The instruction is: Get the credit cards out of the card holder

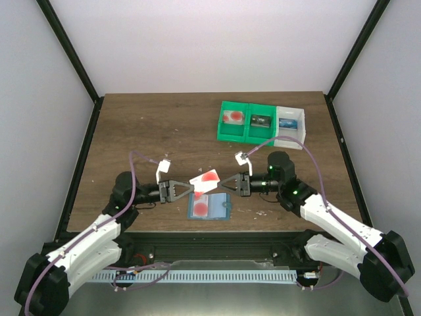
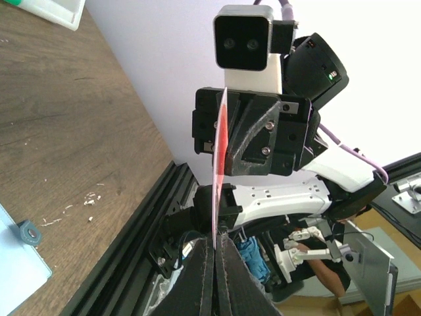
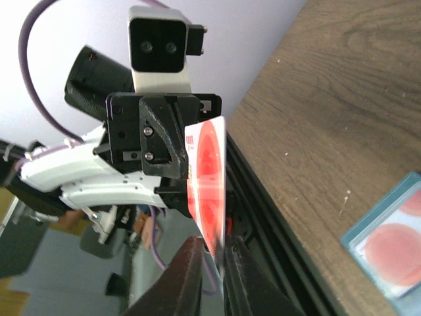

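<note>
A red and white credit card point(image 1: 205, 180) hangs in the air between my two grippers, above the light-blue card holder point(image 1: 209, 208), which lies open on the table with red cards showing in its pockets. My left gripper point(image 1: 186, 191) is shut on the card's left edge; in the left wrist view the card point(image 2: 220, 151) is edge-on, pinched between the fingertips point(image 2: 204, 276). My right gripper point(image 1: 225, 183) straddles the card's other end. In the right wrist view the card point(image 3: 207, 187) sits between narrowly parted jaws, touching one finger point(image 3: 240, 270). The holder's corner point(image 3: 388, 240) lies below.
A green bin point(image 1: 231, 136) and an adjoining white bin point(image 1: 301, 123) with small items stand at the back right. The table's black front rail point(image 1: 223, 238) runs just below the holder. The holder's corner also shows in the left wrist view point(image 2: 16, 263).
</note>
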Controlling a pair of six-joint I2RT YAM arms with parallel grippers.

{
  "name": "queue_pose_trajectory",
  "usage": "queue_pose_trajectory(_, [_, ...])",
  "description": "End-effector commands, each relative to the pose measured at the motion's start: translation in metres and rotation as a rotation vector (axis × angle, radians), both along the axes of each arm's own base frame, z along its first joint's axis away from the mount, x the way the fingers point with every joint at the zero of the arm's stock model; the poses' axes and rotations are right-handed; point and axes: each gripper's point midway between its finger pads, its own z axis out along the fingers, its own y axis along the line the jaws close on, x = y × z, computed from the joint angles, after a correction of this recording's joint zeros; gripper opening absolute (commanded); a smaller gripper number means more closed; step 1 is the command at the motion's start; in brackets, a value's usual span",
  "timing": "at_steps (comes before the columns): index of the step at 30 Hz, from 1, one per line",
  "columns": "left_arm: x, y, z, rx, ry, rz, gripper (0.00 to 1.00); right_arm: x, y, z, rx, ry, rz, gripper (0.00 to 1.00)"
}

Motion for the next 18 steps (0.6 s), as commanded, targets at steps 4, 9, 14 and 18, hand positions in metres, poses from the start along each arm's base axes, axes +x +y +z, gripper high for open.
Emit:
queue_pose_trajectory(4, [0.0,0.002,0.001,0.019,-0.038,0.005,0.06,0.002,0.0,0.013,0.042,-0.057,0.014,0.0])
queue_pose_trajectory(9, [0.024,0.004,0.006,0.124,-0.036,0.106,0.67,0.021,-0.009,0.021,0.015,-0.095,-0.127,0.0])
queue_pose_trajectory(14, [0.049,0.012,0.015,0.257,-0.091,0.227,1.0,0.053,-0.027,0.03,-0.031,-0.162,-0.319,0.01])
queue_pose_trajectory(18, [0.069,0.027,0.014,0.382,-0.135,0.351,1.0,0.093,-0.052,0.03,-0.067,-0.156,-0.473,0.01])
